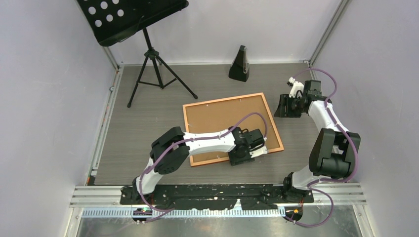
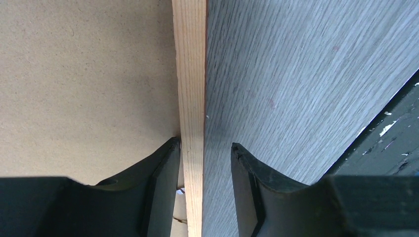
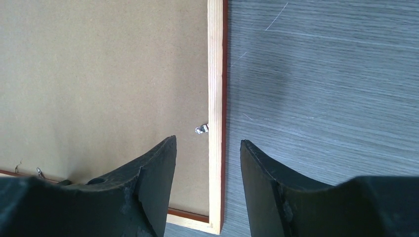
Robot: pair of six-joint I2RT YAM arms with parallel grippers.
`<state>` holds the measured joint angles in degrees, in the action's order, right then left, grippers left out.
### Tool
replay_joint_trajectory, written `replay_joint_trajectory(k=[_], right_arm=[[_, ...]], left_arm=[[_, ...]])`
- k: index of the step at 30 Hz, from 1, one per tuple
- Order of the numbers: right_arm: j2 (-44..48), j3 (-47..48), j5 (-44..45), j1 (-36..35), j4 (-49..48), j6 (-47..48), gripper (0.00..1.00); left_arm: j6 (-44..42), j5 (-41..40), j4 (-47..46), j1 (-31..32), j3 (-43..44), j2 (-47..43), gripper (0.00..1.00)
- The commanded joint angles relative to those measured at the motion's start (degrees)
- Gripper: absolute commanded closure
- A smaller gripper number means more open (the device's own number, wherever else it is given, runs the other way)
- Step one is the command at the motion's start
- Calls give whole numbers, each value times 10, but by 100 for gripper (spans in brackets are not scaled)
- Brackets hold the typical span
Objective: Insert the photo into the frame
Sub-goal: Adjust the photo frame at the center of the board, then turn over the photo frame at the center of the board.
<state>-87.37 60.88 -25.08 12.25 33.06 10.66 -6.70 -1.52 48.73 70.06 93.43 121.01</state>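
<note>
The copper-orange frame [image 1: 186,129] lies face down on the grey table, its plain brown backing board [image 1: 217,117] filling it. My left gripper [image 1: 263,147] is low at the frame's near edge close to its middle. In the left wrist view the left gripper [image 2: 205,148] straddles the pale rail of the frame [image 2: 190,74]; the inner finger [image 2: 165,173] is close against it and the outer finger stands apart. My right gripper [image 1: 285,105] hovers open beyond the frame's far right corner. In the right wrist view the right gripper [image 3: 207,143] is well above the rail of the frame [image 3: 216,74]. The photo is out of view.
A black music stand [image 1: 131,19] on a tripod stands at the back left, and a dark metronome [image 1: 239,64] at the back centre. A small metal clip [image 3: 201,129] sticks out of the frame's rail. White walls enclose the table on three sides.
</note>
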Motion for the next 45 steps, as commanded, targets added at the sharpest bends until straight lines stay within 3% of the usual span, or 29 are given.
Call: replay_joint_trajectory(k=[1,7,15,22,32,45], right_arm=[[2,3,-13,4,-3,9,43],[13,11,-28,10,15,24,44],[60,-3,-57,24,51,97,41],[108,-18,-81,37,115,207,34],[209,-124,-90,38,193,460,22],[384,-258,-129,38,224,696,19]], left_arm=[[-6,-2,3,2,8,7,58],[-2,-1,2,2,4,8,71],[-2,-1,7,2,10,7,100],[-4,-4,10,2,12,-2,100],[-28,13,13,0,7,-39,100],[-54,96,51,-6,26,-73,100]])
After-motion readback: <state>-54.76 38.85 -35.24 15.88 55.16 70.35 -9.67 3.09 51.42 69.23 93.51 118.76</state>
